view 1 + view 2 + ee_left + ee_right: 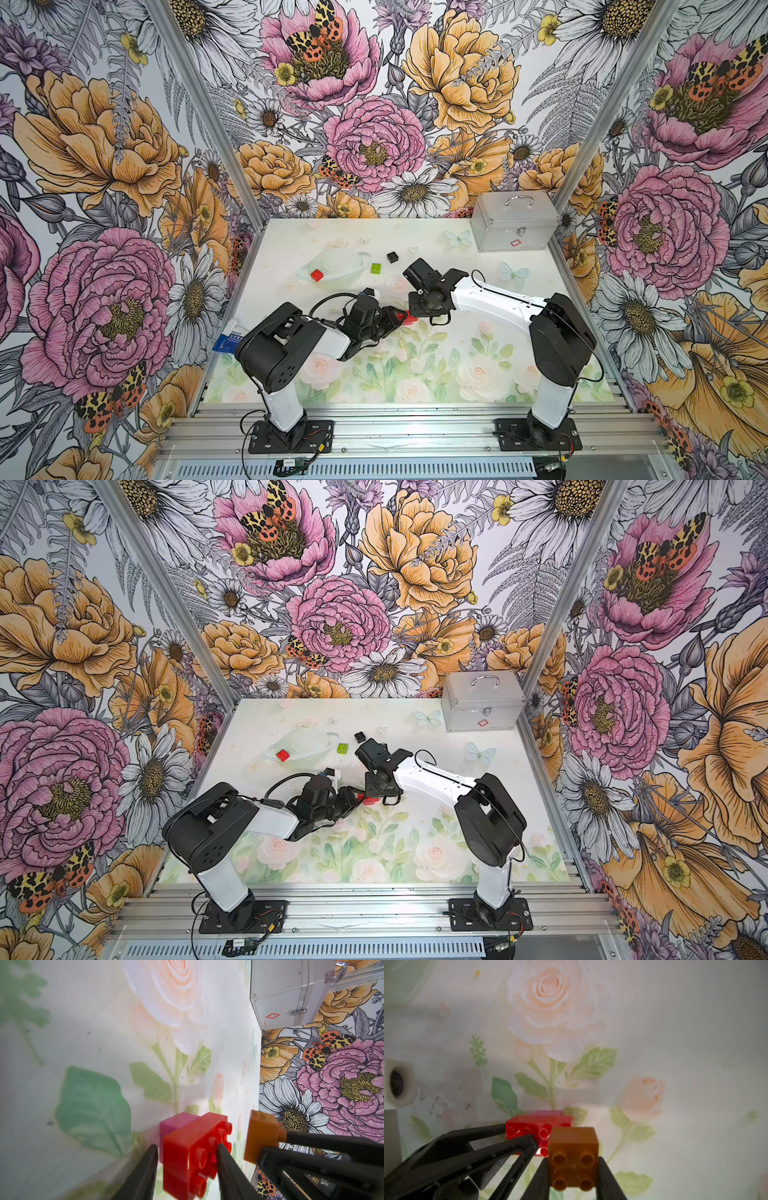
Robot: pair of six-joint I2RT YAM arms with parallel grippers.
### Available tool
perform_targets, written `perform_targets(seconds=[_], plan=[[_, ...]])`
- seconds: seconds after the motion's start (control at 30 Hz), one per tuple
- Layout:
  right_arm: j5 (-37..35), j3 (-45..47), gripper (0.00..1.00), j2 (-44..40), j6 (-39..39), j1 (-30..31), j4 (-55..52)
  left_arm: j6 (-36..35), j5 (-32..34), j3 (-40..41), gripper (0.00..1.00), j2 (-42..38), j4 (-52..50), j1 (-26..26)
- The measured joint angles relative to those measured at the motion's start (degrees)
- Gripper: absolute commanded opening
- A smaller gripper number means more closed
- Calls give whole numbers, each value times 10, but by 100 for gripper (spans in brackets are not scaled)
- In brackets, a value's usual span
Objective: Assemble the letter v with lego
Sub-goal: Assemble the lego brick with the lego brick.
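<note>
In both top views we are looking down from high above the front rail (415, 428) onto the whole table (457, 353), facing the back wall (374, 124). From the left wrist we are peering very close, sideways along the tabletop, at the long red brick (193, 1153) and the orange-brown brick (261, 1136); from the right wrist we are viewing those same two bricks, equally near, from the other arm's side.

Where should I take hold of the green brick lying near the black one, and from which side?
Grip the green brick across two opposite flat side walls, coming straight down from above. It is square and low and appears to lie flat with its studs up. It stands apart from the black brick, so there is likely room on either side.
</note>
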State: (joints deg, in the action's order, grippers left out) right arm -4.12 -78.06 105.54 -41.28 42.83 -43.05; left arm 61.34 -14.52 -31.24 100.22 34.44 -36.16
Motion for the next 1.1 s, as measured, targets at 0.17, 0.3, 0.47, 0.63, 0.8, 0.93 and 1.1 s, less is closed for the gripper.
perform_targets(seconds=[0.17, 0.3, 0.47, 0.63, 0.8, 0.93, 1.1], plan=[[6, 0, 0, 11, 5, 0, 1, 0, 0, 0, 47, 0, -1, 0], [10, 0, 0, 13, 9, 0, 1, 0, 0, -1, 47, 0, -2, 0], [10, -8, 0, 19, 20, 0, -3, 0, 0, -3, 44, 0, -4, 0], [10, -24, 0, 31, 43, 0, -19, -2, 0, -4, 41, 0, -1, 0], [16, -38, 0, 40, 58, 0, -31, -2, -1, -4, 41, 4, 4, 2], [15, -43, 0, 45, 60, 0, -35, -2, -2, -4, 41, 7, 10, 3], [14, -50, 0, 51, 55, 0, -40, -2, -3, -4, 41, 11, 19, 5]])
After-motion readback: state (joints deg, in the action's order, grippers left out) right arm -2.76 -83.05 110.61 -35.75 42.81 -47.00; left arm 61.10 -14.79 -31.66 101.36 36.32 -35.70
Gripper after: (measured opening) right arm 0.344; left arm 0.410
